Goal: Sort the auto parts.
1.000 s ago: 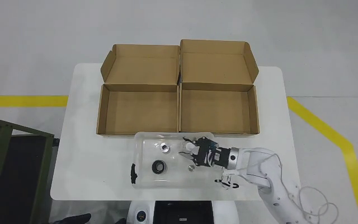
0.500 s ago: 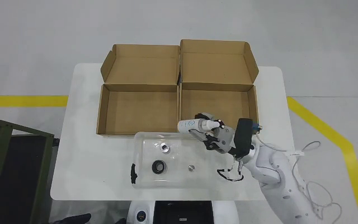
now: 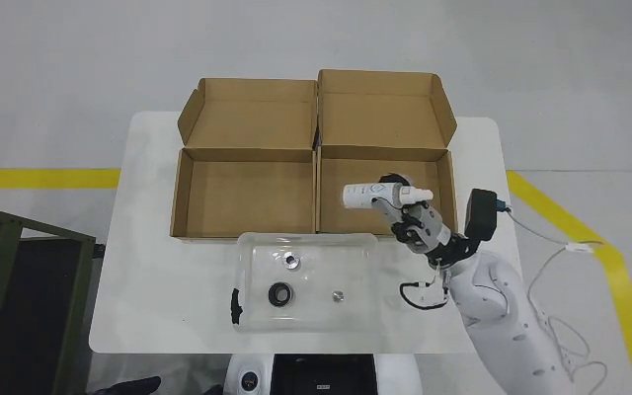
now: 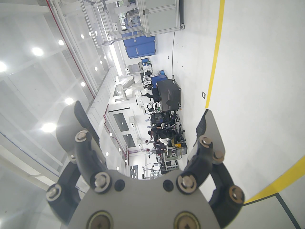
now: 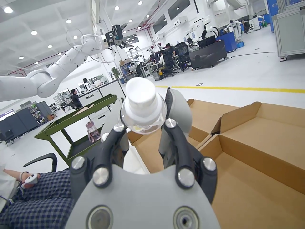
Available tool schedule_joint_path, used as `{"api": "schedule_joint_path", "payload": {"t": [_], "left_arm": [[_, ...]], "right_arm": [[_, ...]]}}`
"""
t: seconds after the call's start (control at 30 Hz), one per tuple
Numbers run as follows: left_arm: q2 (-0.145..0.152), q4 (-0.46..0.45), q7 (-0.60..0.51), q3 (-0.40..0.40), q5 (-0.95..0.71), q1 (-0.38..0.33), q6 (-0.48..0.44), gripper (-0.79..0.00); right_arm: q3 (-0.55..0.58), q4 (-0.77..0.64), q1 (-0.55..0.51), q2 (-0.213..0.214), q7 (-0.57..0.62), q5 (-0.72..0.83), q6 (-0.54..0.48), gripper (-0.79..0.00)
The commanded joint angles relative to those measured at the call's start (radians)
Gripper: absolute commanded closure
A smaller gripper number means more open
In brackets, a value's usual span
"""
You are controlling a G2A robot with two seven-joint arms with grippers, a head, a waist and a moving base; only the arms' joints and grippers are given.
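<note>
My right gripper (image 3: 403, 200) is shut on a white spray bottle (image 3: 367, 194), holding it sideways above the front part of the right cardboard box (image 3: 341, 219). In the right wrist view the bottle's white cap (image 5: 140, 96) sticks out between the fingers of my right gripper (image 5: 145, 120), with the box (image 5: 257, 148) below. The clear plastic tray (image 3: 311, 318) in front of the boxes holds a silver ring (image 3: 288, 261), a black bearing (image 3: 280, 293) and a small nut (image 3: 338, 294). My left gripper (image 4: 143, 120) is open with nothing in it and points at the hall; it is raised high (image 5: 118, 35).
A second open cardboard box (image 3: 244, 197) stands to the left of the first, both with lids folded back. A black strap (image 3: 235, 304) lies at the tray's left edge. A green cart (image 3: 30, 286) stands off the table's left side.
My right gripper took hold of the white bottle in the clear tray, lifted it out and carried it back and to the right, over the right box.
</note>
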Motion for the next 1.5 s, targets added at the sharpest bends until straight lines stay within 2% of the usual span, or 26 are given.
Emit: {"api": "schedule_joint_path", "payload": {"t": [0.0, 0.4, 0.8, 1.03, 1.47], "left_arm": [[0.000, 0.000, 0.000, 0.000, 0.000, 0.000, 0.000, -0.785], [0.000, 0.000, 0.000, 0.000, 0.000, 0.000, 0.000, -0.785], [0.000, 0.000, 0.000, 0.000, 0.000, 0.000, 0.000, -0.785], [0.000, 0.000, 0.000, 0.000, 0.000, 0.000, 0.000, -0.785], [0.000, 0.000, 0.000, 0.000, 0.000, 0.000, 0.000, -0.785]], "right_arm": [[0.001, 0.003, 0.001, -0.001, 0.001, 0.006, 0.000, 0.000], [0.014, 0.004, 0.010, -0.004, 0.022, -0.036, 0.039, 0.000], [0.024, -0.015, 0.041, -0.006, 0.117, -0.268, 0.210, 0.000], [-0.013, 0.035, 0.120, -0.012, 0.214, -0.334, 0.267, 0.000], [-0.149, 0.237, 0.336, -0.039, 0.405, -0.369, 0.279, 0.000]]}}
